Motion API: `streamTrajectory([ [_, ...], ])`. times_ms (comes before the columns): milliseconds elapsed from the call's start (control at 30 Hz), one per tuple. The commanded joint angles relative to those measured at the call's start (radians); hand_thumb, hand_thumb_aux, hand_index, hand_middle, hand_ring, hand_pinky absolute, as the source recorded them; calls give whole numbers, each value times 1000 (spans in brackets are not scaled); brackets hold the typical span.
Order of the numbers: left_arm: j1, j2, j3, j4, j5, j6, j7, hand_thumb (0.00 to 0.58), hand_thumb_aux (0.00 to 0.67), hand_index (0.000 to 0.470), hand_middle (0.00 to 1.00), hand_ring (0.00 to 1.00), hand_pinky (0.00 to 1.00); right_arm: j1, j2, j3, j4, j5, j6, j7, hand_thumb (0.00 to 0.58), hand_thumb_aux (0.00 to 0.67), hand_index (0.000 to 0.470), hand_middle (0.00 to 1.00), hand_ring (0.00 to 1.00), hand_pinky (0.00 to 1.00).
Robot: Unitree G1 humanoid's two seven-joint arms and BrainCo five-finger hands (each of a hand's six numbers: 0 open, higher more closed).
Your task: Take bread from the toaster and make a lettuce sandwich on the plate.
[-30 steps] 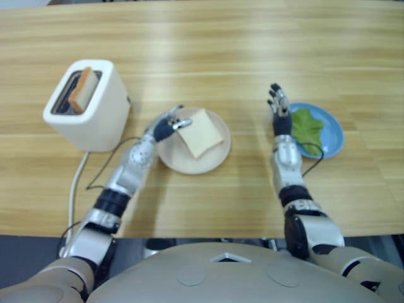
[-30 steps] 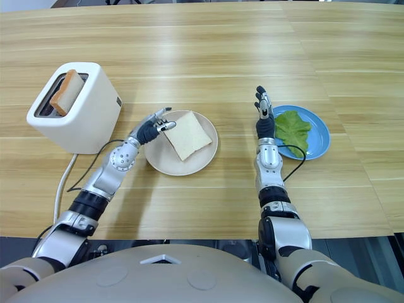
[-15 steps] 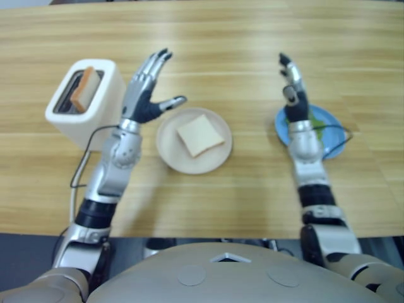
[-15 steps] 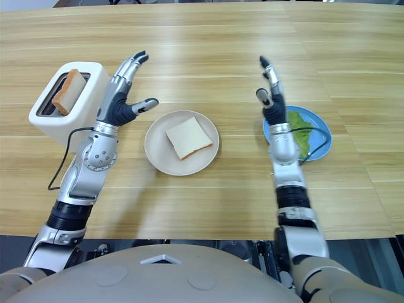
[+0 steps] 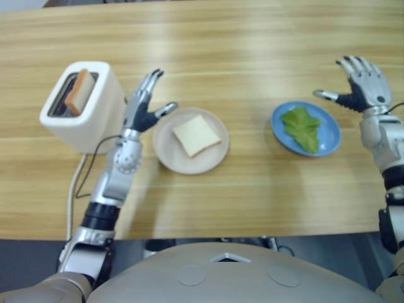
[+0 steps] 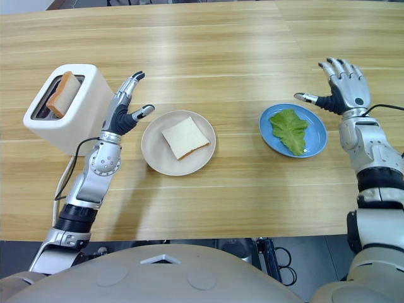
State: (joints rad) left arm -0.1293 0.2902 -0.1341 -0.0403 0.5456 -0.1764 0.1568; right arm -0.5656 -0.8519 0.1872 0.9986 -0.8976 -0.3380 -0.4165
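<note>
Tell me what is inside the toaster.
One slice of bread stands in the toaster, its browned top sticking out. Its lower part is hidden in the slot, and the slot's dark bottom cannot be seen.

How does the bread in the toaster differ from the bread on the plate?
The toaster slice stands on edge in the toaster, partly sunk; the plate slice lies flat on the beige plate, fully in view. The toaster slice shows a brown side; the plate slice shows a pale face. Both are bread slices.
</note>
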Motion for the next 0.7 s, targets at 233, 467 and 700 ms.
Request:
streamTrajectory([
  [233, 18, -13, -31, 8, 16, 18, -11, 0, 0, 0, 0, 0, 0, -142, 113, 221, 299, -43, 53, 8, 0, 0, 0, 0, 0, 0],
  [467, 26, -13, -44, 3, 21, 28, -15, 0, 0, 0, 0, 0, 0, -163, 145, 278, 351, -25, 86, 42, 0, 0, 0, 0, 0, 0],
  [700, 38, -15, -52, -8, 27, 36, -20, 0, 0, 0, 0, 0, 0, -162, 124, 301, 358, -5, 99, 54, 0, 0, 0, 0, 0, 0],
])
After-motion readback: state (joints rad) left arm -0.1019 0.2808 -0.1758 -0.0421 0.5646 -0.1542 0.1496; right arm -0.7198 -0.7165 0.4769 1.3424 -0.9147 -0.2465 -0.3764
